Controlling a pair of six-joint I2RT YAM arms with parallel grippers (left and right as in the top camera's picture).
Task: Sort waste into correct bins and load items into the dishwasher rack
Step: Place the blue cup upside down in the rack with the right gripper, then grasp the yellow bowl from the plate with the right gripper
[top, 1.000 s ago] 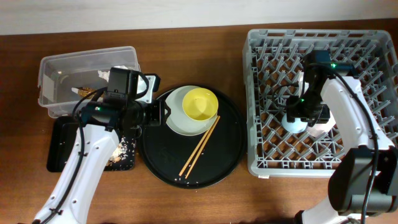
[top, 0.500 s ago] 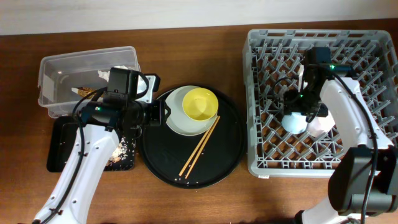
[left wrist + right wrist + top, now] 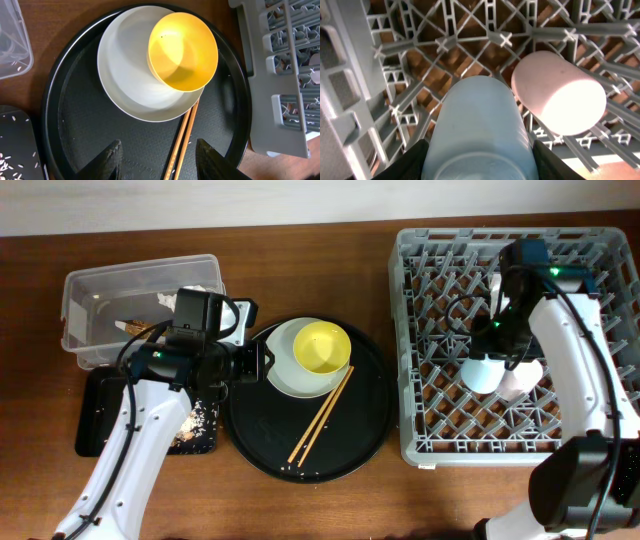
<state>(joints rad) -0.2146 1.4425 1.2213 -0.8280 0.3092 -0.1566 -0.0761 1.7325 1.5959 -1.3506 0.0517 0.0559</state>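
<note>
My right gripper (image 3: 503,348) is shut on the light blue cup (image 3: 483,373) inside the grey dishwasher rack (image 3: 420,330). In the right wrist view the fingers (image 3: 480,162) flank this cup (image 3: 477,120), and the pink cup (image 3: 560,100) lies beside it on the pegs. My left gripper (image 3: 255,360) is open and empty over the round black tray. In the left wrist view the chopsticks (image 3: 182,140) run between its fingers (image 3: 162,162). The yellow bowl (image 3: 182,50) sits on the grey-green plate (image 3: 130,80). Both also show in the overhead view, bowl (image 3: 321,346) and plate (image 3: 285,375).
The clear tub (image 3: 95,290) at the far left holds a foil wrapper (image 3: 140,326) and tissue (image 3: 197,288). The small black tray (image 3: 100,420) in front of it holds crumbly scraps (image 3: 200,420). The round black tray (image 3: 310,455) sits between the bins and the rack.
My right gripper has shifted a little right and toward the back of the rack with the light blue cup in it. The left arm has not moved.
</note>
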